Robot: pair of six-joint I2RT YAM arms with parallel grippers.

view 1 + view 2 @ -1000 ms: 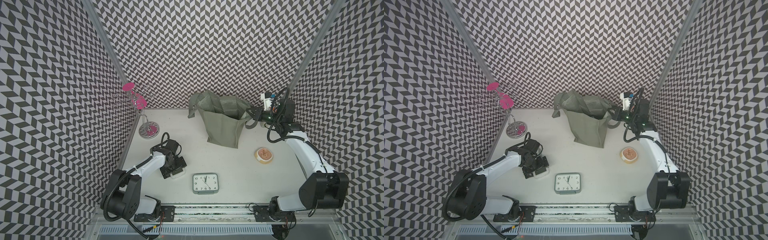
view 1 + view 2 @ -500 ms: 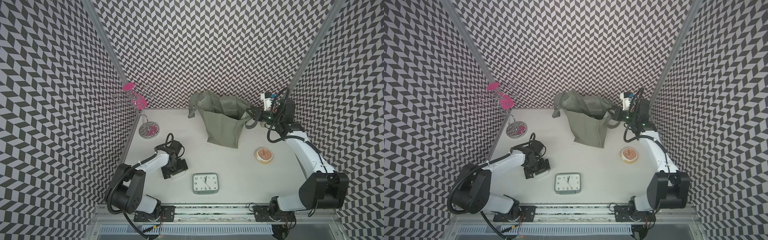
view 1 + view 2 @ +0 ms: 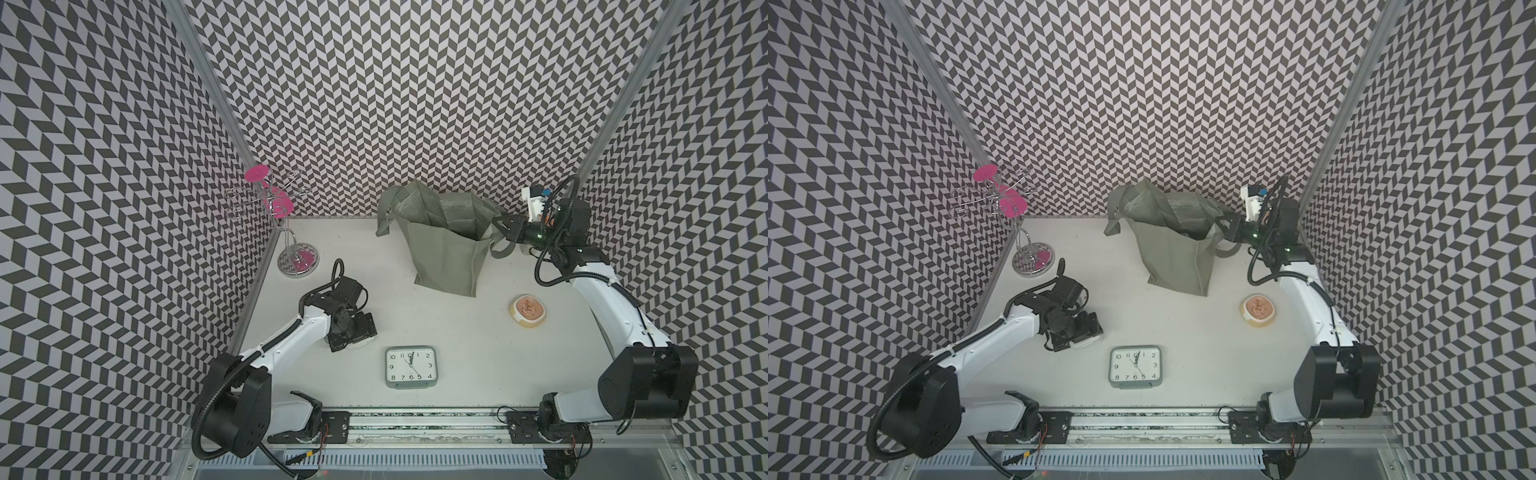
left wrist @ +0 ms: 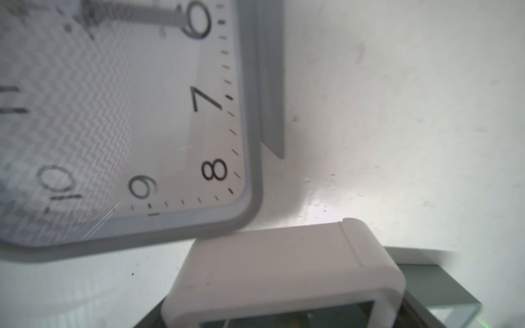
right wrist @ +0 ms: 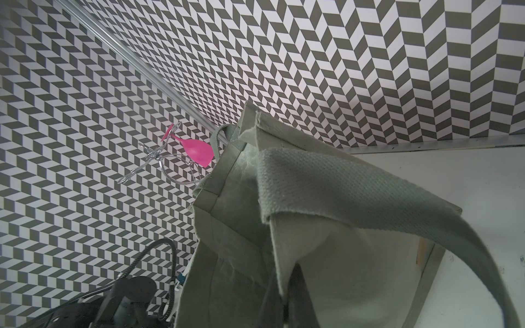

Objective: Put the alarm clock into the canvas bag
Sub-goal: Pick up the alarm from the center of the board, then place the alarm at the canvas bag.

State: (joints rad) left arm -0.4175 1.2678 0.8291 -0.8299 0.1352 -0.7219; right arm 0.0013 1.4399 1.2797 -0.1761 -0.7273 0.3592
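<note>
The alarm clock [image 3: 410,367] [image 3: 1135,366], grey-framed with a white face, lies face up near the table's front edge. My left gripper [image 3: 368,332] [image 3: 1094,330] sits low on the table just left of it, open, with a white-framed thing between its fingers. In the left wrist view the clock [image 4: 119,119] is close ahead, and the white-framed thing [image 4: 284,267] lies near its corner by the 8. The canvas bag [image 3: 446,253] [image 3: 1177,257] stands upright at the back. My right gripper [image 3: 500,226] [image 3: 1224,227] is shut on its right rim, and the right wrist view shows the bag's fabric [image 5: 355,227] pinched.
A wire stand with pink glasses [image 3: 276,203] rises from a round base [image 3: 298,262] at the back left. A small bowl [image 3: 528,309] sits right of centre, beside my right arm. Patterned walls close in three sides, and a rail runs along the front edge.
My left gripper has shifted slightly towards the clock, with its wrist turned a little. The right arm, the bag and the clock have not moved.
</note>
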